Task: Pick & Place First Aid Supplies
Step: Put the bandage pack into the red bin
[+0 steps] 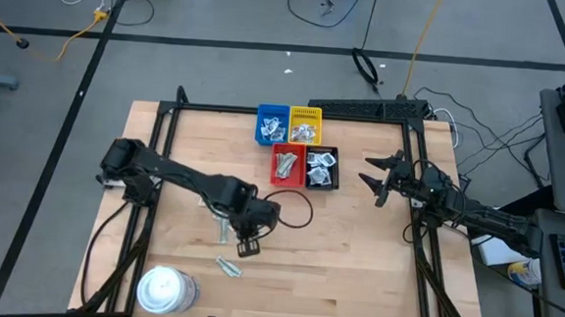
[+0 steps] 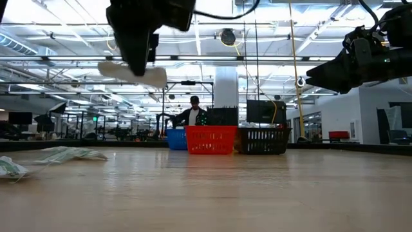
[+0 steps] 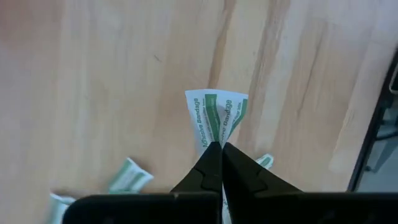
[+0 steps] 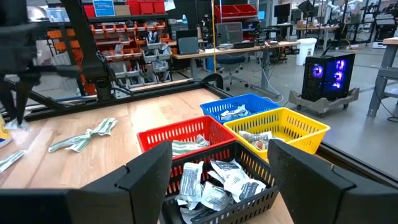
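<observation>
My left gripper hangs above the table's middle, shut on a narrow white bandage packet with green print. In the low view the packet is a pale strip well above the wood. More pale strips lie flat on the table near it. The blue, yellow, red and black trays stand at the far middle and hold packets. My right gripper is open and empty, right of the black tray, and faces the trays. My left gripper pinches the bandage packet between its two fingertips, at a bend in the strip. The fingers come from above and point down. The strip's two halves fan out past the tips. The packet is lifted clear of the table and lies roughly level under the fingers.
A big round white tub stands near the front left corner. A black cable loop sticks out from my left arm in the air beside the gripper. Dark frame rails run along the table's edges. A person stands in the room far behind.
</observation>
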Tool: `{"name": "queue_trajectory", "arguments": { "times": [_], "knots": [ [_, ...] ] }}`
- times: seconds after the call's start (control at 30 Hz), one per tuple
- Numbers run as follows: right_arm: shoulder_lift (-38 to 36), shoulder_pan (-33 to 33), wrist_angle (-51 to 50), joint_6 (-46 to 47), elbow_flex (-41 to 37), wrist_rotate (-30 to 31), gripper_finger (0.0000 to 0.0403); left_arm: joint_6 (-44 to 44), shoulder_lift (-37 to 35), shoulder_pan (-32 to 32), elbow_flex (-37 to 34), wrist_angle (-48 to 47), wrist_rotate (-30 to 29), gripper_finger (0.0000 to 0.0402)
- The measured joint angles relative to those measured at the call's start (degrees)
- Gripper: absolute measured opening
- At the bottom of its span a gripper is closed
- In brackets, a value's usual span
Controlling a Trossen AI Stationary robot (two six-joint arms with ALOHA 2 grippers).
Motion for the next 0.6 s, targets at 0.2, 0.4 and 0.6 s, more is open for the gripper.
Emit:
{"name": "queue_trajectory", "arguments": {
  "times": [0.2, 0.4, 0.6],
  "knots": [
    [0.0, 0.0, 0.0, 0.0, 0.0, 0.0, 0.0263, 4.4, -2.0, 4.0, 0.0, -0.2, 0.2, 0.0001],
    [0.0, 0.0, 0.0, 0.0, 0.0, 0.0, 0.026, -1.1, -1.9, 11.5, 0.0, 0.0, 0.5, 0.0001],
    [0.0, 0.0, 0.0, 0.0, 0.0, 0.0, 0.026, -4.1, -1.9, 18.8, 0.0, 0.1, 0.6, 0.0001]
  ]
}}
